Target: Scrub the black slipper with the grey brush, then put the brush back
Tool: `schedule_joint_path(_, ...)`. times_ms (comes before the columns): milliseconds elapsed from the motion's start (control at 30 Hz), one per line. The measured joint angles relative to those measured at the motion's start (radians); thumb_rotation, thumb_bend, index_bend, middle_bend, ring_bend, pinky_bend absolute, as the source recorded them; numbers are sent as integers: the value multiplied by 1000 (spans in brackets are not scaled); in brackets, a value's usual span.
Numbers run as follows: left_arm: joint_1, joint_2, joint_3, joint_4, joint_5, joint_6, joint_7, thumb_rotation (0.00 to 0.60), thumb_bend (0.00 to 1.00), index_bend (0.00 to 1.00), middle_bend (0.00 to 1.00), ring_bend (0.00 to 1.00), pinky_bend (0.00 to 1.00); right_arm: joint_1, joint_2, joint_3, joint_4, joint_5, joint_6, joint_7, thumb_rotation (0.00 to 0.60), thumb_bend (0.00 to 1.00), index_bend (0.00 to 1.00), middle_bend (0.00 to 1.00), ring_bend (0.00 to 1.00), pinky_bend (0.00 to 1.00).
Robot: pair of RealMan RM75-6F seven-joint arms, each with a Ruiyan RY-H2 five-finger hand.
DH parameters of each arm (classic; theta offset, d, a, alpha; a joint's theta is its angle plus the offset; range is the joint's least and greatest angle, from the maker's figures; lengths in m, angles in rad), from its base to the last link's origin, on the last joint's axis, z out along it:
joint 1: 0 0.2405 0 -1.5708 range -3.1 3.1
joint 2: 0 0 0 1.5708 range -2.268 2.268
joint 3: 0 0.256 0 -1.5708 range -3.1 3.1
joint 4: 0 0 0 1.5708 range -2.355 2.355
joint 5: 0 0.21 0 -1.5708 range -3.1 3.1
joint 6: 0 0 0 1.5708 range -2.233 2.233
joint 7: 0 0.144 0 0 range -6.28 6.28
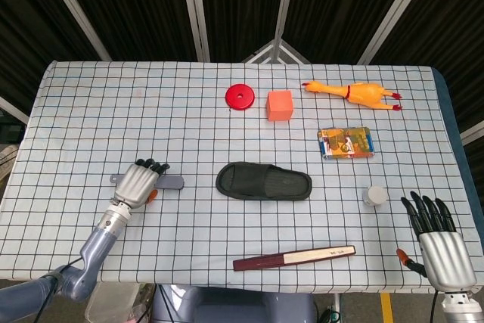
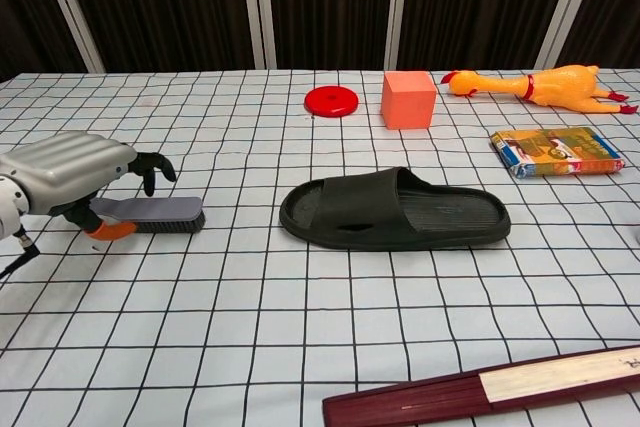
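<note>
Grey brush [image 2: 150, 212] lies flat on the tabletop [image 1: 227, 134] under my left hand [image 1: 138, 184], fingers arched over its handle, not visibly gripping, bristle end pointing right toward the black slipper [image 1: 264, 181] nearby.

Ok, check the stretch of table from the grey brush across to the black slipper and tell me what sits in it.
Nothing visible does. The grey brush lies under the left hand, and only bare checked cloth separates it from the black slipper.

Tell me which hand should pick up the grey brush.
Left. The left hand is already over the grey brush handle, while the right hand sits at the table's far right edge.
</note>
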Motion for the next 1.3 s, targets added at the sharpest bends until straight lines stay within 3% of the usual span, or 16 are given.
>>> schedule_joint_path(667, -21, -9, 20, 7, -15, 5, 20, 600, 407, 305, 419, 308, 374, 2, 1, 0, -5, 10, -10, -12, 600, 240, 0, 0, 0, 0)
schedule_joint_path(1067, -26, -22, 26, 33, 11, 46, 4, 600, 488, 512, 603, 478, 560, 4, 2, -1, -8, 12, -15, -13, 600, 240, 0, 0, 0, 0)
schedule_joint_path(1300, -20, -56, 24, 99, 30, 88, -27, 600, 495, 524, 613, 487, 566, 5, 5, -2, -10, 11, -17, -10, 600, 240, 0, 0, 0, 0)
